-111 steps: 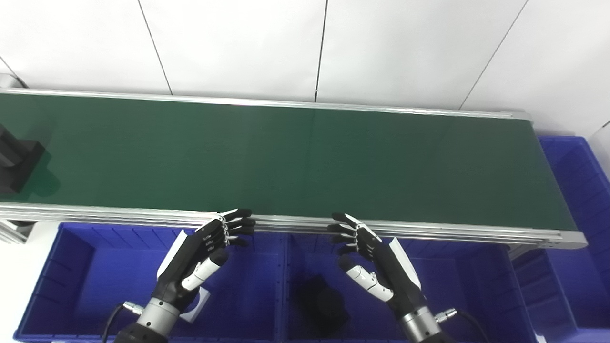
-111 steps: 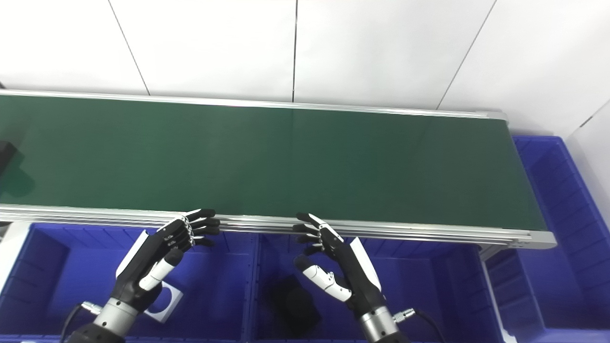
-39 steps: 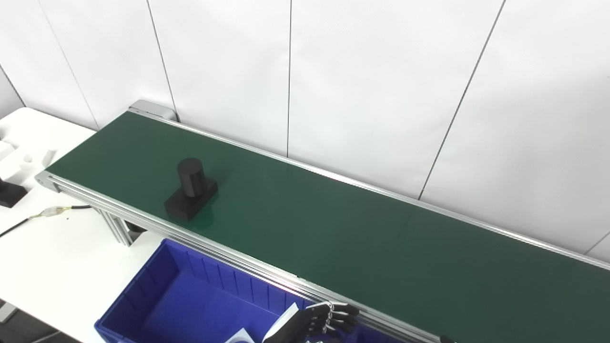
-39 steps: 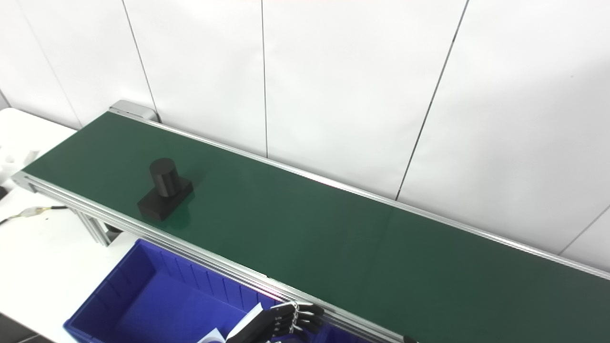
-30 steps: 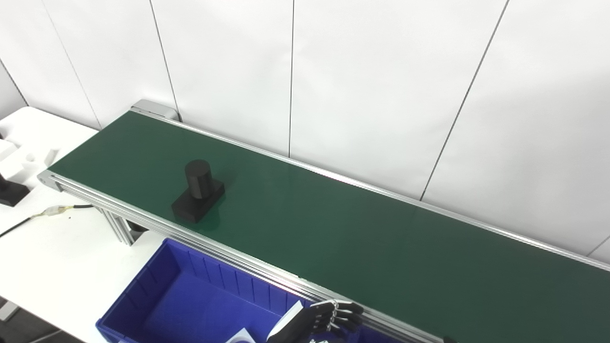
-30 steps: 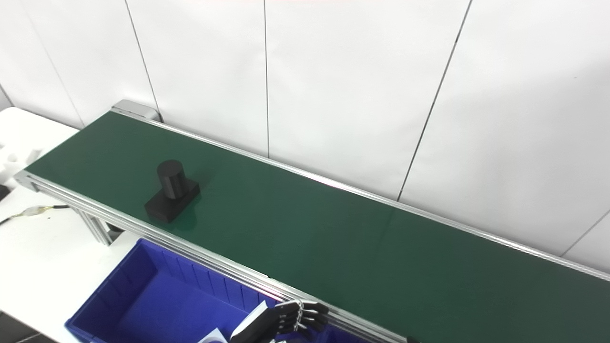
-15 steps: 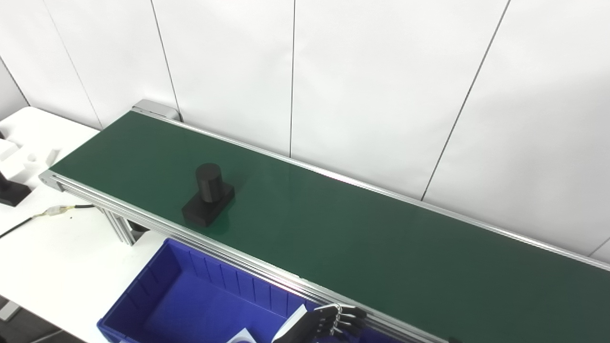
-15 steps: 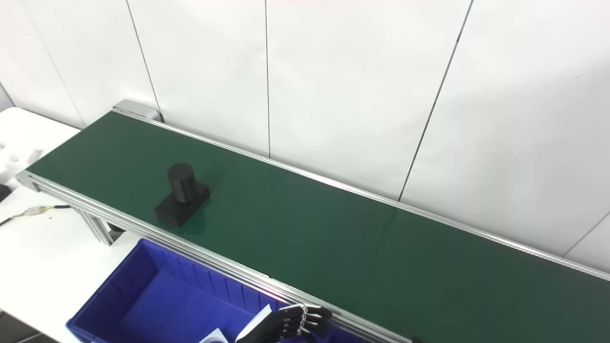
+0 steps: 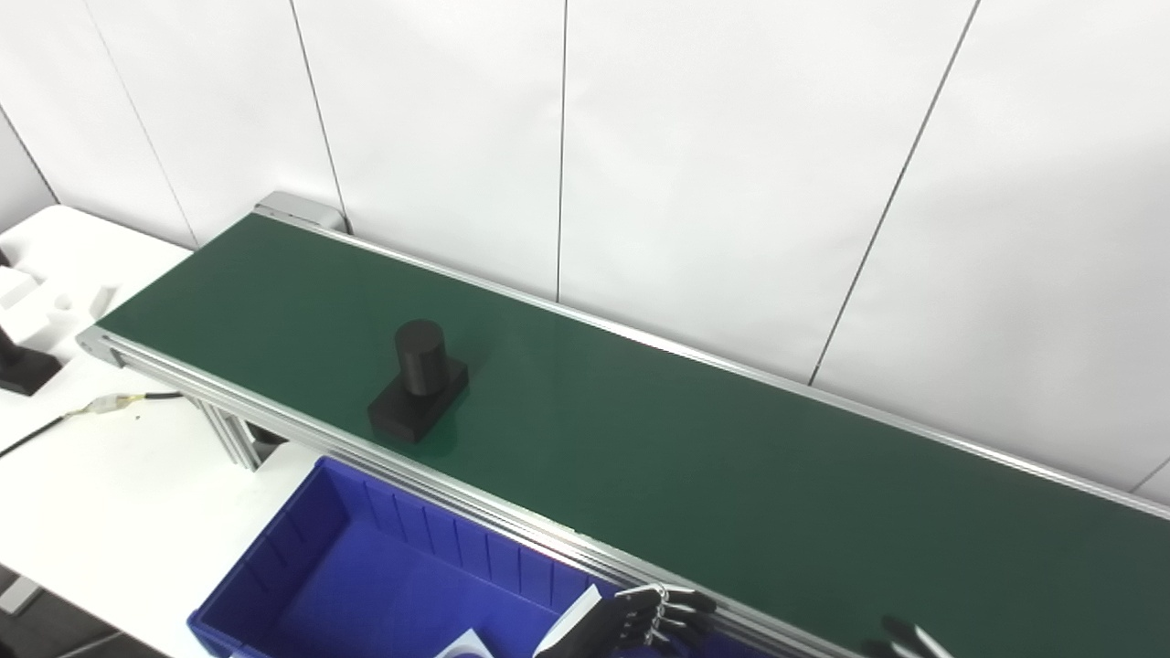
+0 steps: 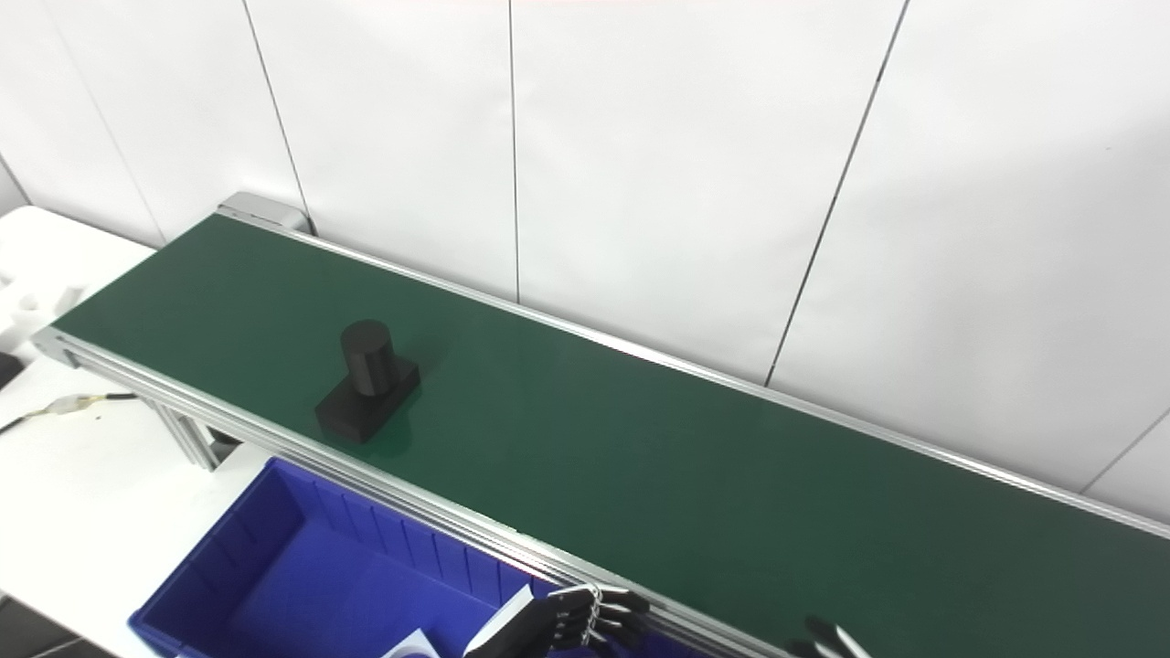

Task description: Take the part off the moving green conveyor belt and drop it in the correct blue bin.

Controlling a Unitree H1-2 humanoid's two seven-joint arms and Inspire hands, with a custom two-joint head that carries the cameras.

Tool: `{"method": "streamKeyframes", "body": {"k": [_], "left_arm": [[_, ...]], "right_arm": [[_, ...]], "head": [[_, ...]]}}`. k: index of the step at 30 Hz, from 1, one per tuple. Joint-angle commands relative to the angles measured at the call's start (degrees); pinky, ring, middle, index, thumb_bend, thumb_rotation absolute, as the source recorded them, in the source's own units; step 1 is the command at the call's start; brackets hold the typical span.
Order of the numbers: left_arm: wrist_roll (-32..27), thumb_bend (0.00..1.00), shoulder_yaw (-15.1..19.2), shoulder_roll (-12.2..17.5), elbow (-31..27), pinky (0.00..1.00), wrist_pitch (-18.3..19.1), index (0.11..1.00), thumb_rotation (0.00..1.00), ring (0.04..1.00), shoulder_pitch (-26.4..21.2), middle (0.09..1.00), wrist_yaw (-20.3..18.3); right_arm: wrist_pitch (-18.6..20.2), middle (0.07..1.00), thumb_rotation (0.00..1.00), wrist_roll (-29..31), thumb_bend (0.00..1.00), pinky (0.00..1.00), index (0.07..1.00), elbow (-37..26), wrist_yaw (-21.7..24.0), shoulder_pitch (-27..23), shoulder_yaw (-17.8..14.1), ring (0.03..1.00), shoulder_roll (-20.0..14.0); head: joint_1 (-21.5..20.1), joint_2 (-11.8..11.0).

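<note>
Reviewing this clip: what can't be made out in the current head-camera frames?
- Right hand: only fingertips rise above the bottom edge in both eye views, so open or shut cannot be told.
- Left hand: palm and arm cut off by the bottom edge; nothing visibly held.
- Blue bin: near side cropped; the white item inside is a sliver.
- Black object on the white table: cut by the left edge.
- The black part and green conveyor belt show clearly.

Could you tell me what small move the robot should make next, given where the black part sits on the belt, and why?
Probably keep raising the right hand over the belt, ready to grasp. The black part stands on the green conveyor belt, well to that hand's left. The left hand holds nothing above the blue bin. Only the right hand's fingertips show.
</note>
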Motion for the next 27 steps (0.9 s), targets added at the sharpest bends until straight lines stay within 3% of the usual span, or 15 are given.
{"method": "streamKeyframes", "body": {"k": [1,8,15,21,27], "left_arm": [[-0.59,0.87,-0.26,-0.42,-1.02,0.58,-2.56,0.757,0.74,0.674,-1.07,0.713,0.38],[-0.37,0.88,-0.29,-0.30,-1.31,0.58,-2.28,0.755,0.74,0.674,-1.14,0.715,0.33],[-0.86,0.88,-0.04,-0.09,-0.69,0.57,-2.55,0.754,0.74,0.672,-1.51,0.711,0.13],[-1.58,0.86,-0.01,0.29,0.05,0.58,-2.94,0.757,0.74,0.670,-2.08,0.710,-0.18],[-1.70,0.87,0.19,0.63,0.69,0.58,-2.90,0.756,0.74,0.666,-2.67,0.704,-0.11]], "right_arm": [[0.57,0.766,0.64,0.63,0.52,0.60,0.846,-3.91,0.54,-1.07,-0.59,0.698,-0.75],[3.93,0.746,0.67,0.01,0.67,0.56,0.819,-10.44,1.05,-6.02,-1.45,0.674,-1.38],[12.00,0.752,0.66,-3.13,0.65,0.56,0.814,-14.12,1.35,-12.08,-1.50,0.675,-1.13],[17.48,0.790,0.63,-7.86,0.63,0.57,0.832,-12.66,1.58,-17.20,0.39,0.717,0.49],[17.12,0.799,0.53,-9.95,0.61,0.62,0.839,-7.18,0.61,-20.80,2.71,0.742,3.93]], "head": [[0.01,0.09],[-1.33,0.80],[-1.78,0.79],[-2.60,0.28],[-2.75,0.47]]}}
